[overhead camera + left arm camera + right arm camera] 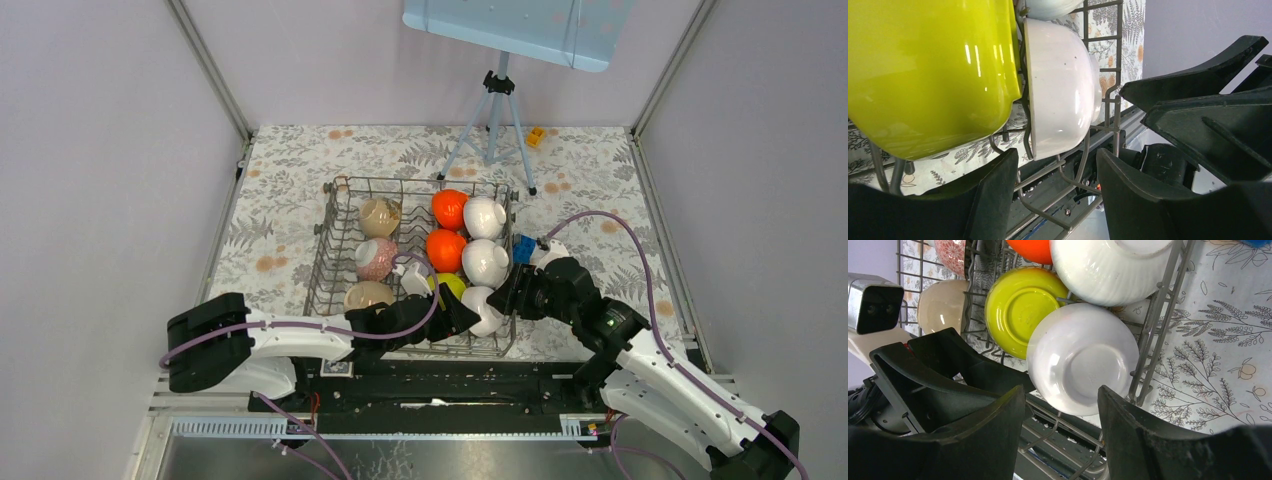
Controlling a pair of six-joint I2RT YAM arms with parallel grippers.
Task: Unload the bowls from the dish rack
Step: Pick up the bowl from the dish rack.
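The grey wire dish rack (420, 182) holds several bowls on edge: beige (380, 215), pink (375, 258), two orange-red (450, 208), lime-yellow (452, 287) and whites (486, 262). My left gripper (462, 318) is open inside the rack's near right corner, beside the lime-yellow bowl (928, 75) and the nearest white bowl (1058, 90). My right gripper (512, 292) is open at the rack's right side, facing that same white bowl's base (1083, 357). Neither gripper holds anything; the open gaps (1058, 195) (1060, 435) frame that white bowl and rack wires (1158, 315).
A small blue block (524, 248) lies on the floral cloth just right of the rack. A grey tripod (495, 120) stands behind the rack with a small orange piece (536, 137) near it. The two grippers are close together at the rack's near right corner.
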